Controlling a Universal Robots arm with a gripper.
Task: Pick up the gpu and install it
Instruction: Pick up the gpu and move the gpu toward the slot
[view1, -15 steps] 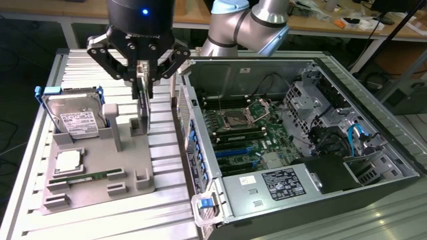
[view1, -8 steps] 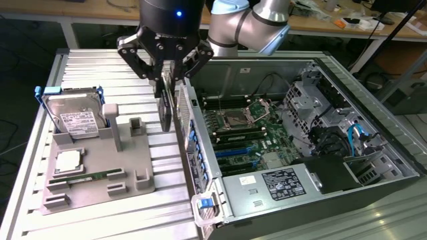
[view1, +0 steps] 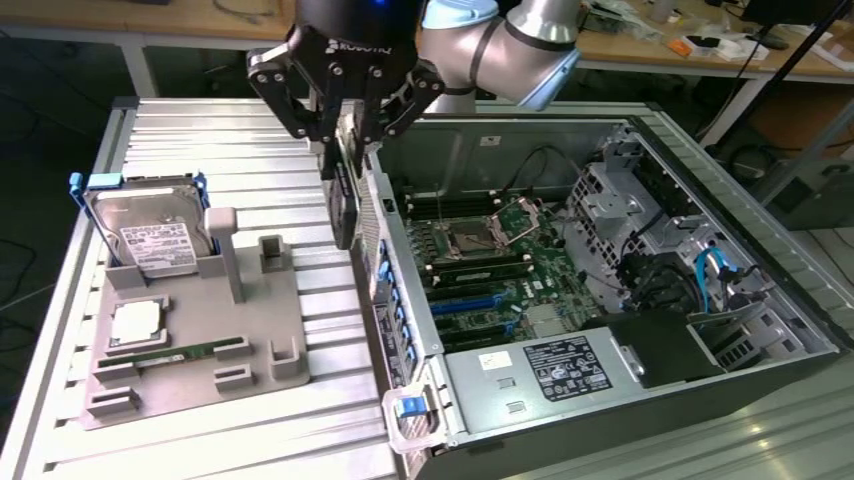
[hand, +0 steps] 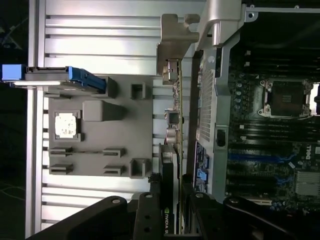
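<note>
Nearest, toward the bench's near edge on the exterior view's left: a grey moulded fixture plate (view1: 187, 385). Carries a narrow green memory stick (view1: 174, 352), a square silver processor chip (view1: 138, 320) and, at its far end, a silver hard drive with white label in a blue frame (view1: 154, 240). Shows no card among its upright grey posts, so pick-up judged done.

Just beside the plate, on the exterior view's right: an open dark tower computer case (view1: 454, 160) laid on its side. Exposes a green motherboard (view1: 501, 275) with bare blue expansion slots (view1: 461, 297).

Further back, above the ribbed aluminium bench (view1: 200, 140), between plate and case wall: a black multi-link gripper (view1: 347, 140). Stands mostly closed, clamped on the upper edge of the gpu (view1: 344, 205), a thin dark circuit card with a silver end bracket. Hangs on edge, long side horizontal, just outside the case wall. Seen edge-on from the wrist, runs alongside that wall; touching it or just apart, hard to tell.

Step in hand, as judged: carrying the card across for installing. Calls for clearing the wall, lining the connector edge over one blue slot, turning the bracket toward the case's rear opening, and pressing straight down without tilt.
</note>
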